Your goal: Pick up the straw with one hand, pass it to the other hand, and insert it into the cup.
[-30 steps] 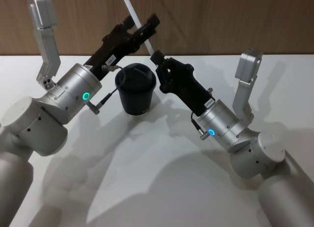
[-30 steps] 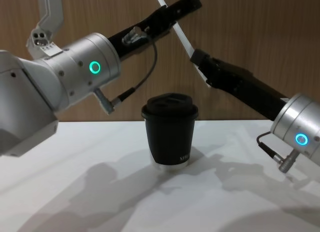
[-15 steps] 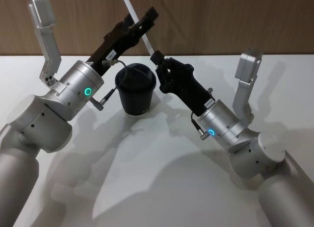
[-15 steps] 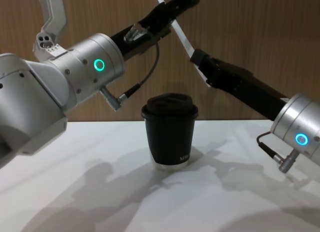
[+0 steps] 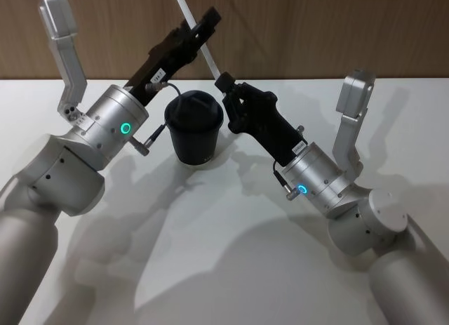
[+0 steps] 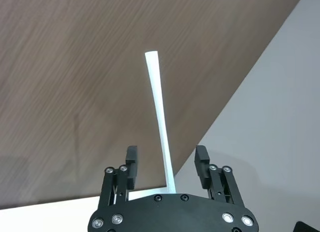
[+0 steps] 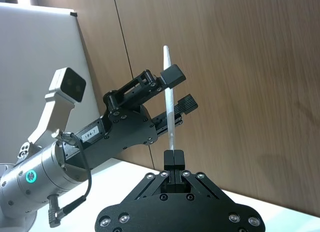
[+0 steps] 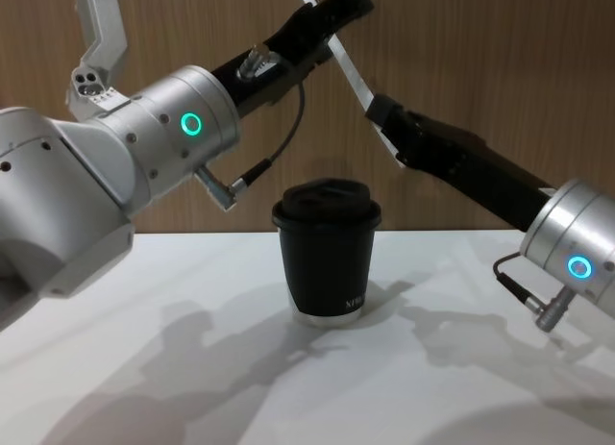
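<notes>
Fingers point(image 6: 131, 162) wide on left gripper point(image 6: 166, 159), straddling straw point(image 6: 157, 106); right gripper point(image 7: 173, 157) pinching its base, 1 o'clock of cup point(image 5: 194, 128). Close left squarely first.

We see bright, even light from above, soft overlapping grey shadows spread across the white table point(image 5: 210, 220), a fainter one just beside the cup point(image 8: 327, 262).
</notes>
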